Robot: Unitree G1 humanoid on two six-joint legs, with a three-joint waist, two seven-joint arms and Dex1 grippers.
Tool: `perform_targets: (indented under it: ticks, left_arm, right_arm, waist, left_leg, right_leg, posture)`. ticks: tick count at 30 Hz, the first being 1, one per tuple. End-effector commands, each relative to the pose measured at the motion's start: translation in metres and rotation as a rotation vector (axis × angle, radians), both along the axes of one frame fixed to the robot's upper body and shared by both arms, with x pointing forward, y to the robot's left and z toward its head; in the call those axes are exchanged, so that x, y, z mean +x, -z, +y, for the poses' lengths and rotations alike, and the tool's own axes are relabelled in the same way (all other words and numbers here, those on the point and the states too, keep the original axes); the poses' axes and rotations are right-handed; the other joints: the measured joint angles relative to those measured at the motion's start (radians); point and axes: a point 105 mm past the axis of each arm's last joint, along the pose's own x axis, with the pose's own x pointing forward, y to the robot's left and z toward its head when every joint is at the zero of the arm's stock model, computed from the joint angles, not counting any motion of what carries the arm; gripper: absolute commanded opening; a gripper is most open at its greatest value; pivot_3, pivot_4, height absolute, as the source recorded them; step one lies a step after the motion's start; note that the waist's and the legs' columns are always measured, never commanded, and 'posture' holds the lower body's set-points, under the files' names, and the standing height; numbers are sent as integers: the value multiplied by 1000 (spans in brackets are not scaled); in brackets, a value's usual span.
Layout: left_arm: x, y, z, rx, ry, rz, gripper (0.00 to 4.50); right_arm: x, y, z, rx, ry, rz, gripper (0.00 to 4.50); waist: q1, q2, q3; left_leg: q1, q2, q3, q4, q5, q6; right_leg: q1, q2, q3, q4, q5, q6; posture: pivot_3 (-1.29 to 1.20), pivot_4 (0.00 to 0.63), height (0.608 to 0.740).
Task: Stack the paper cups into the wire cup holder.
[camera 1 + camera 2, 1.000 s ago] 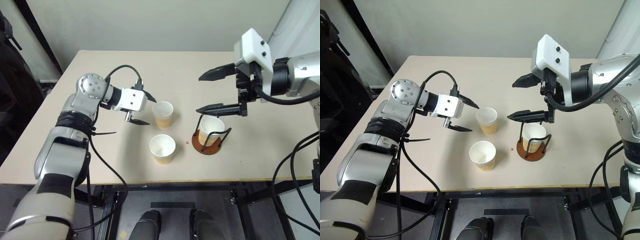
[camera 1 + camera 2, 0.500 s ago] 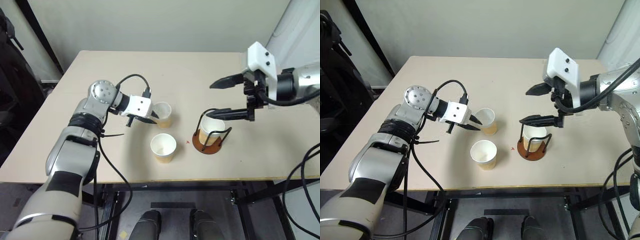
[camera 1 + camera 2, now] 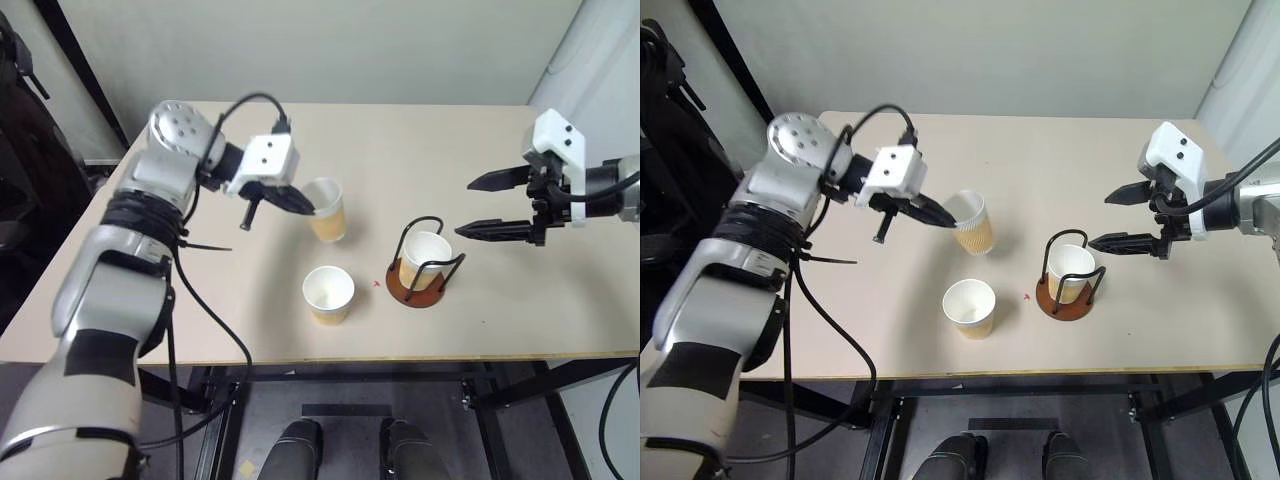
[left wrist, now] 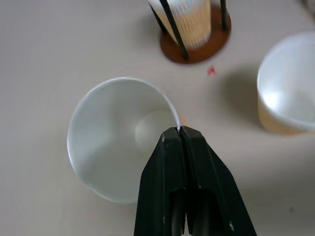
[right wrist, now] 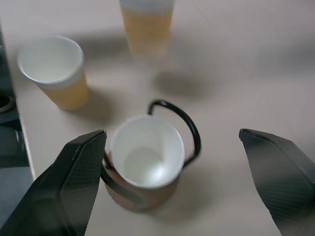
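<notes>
A: So, status from the left eye view?
B: One of three done. One paper cup (image 3: pixel 424 258) sits inside the wire cup holder (image 3: pixel 420 275). Left hand (image 3: pixel 300 204) is pinched shut on the rim of a second cup (image 3: pixel 327 210), which hangs tilted at its fingertips, clear of the tabletop (image 3: pixel 400 150). Third cup (image 3: pixel 328 294) stands loose, below and just right of that hand. Right hand (image 3: pixel 497 205) is spread wide and empty, holder just off its lower finger.
A: Right eye view?
B: Same layout. Two cups left to stack, judging by that.
A: Left wrist view?
B: Fingers closed flat together on the held cup's rim, one inside, one outside. Holder with its cup sits beyond the fingertips; loose cup off to the side.
A: Right wrist view?
B: Fingers far apart, nothing held. Holder and nested cup lie between them, close to one finger.
A: Any branding or text?
B: None readable. Cups look plain tan with white rims. Small red mark (image 3: pixel 376 284) on the tabletop beside the holder, not writing.
</notes>
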Motion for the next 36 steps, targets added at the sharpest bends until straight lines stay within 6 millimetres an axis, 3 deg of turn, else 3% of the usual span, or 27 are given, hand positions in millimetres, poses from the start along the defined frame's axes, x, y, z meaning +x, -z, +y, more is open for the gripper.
perform_targets:
  ticks: [1,8,11,17,25,36]
  left_arm:
    - [-16,-39,-20,-67,87,-2,27]
    - [-39,-79,-57,-157,220,29,27]
    - [-52,-86,-76,-153,299,49,27]
    - [-60,-70,-104,-65,397,51,27]
    - [-60,-47,-120,67,474,-23,27]
    - [-51,-43,-137,102,501,-126,27]
  right_arm:
    - [-3,-10,-16,-17,35,-44,4500]
    - [-18,-5,-38,-49,76,10,4500]
    - [-26,-5,-44,-60,96,16,4500]
    - [-46,-9,-39,-44,109,6,4500]
    - [-66,-17,-31,-5,156,-37,4500]
    - [-75,-15,-32,16,209,-44,4500]
  waist:
    - [4,0,0]
    - [5,0,0]
    - [9,0,1]
    - [9,0,1]
    - [12,0,1]
    - [15,0,1]
  left_leg:
    - [0,-1,1,0,0,0]
    - [-2,0,3,1,-1,2]
    - [-3,0,2,1,-2,2]
    - [-2,-1,8,2,-3,5]
    - [2,-1,14,5,-6,9]
    - [2,-2,14,17,-13,12]
  right_leg:
    - [0,0,0,0,0,0]
    - [0,-1,1,-1,-1,3]
    - [0,-1,1,-2,-3,6]
    - [1,-2,3,-2,-3,11]
    - [5,-4,7,-3,-6,20]
    - [11,-3,7,-2,-10,30]
  posture:
    - [0,150,740]
    - [0,150,740]
    - [0,150,740]
    - [0,150,740]
    - [0,150,740]
    - [0,150,740]
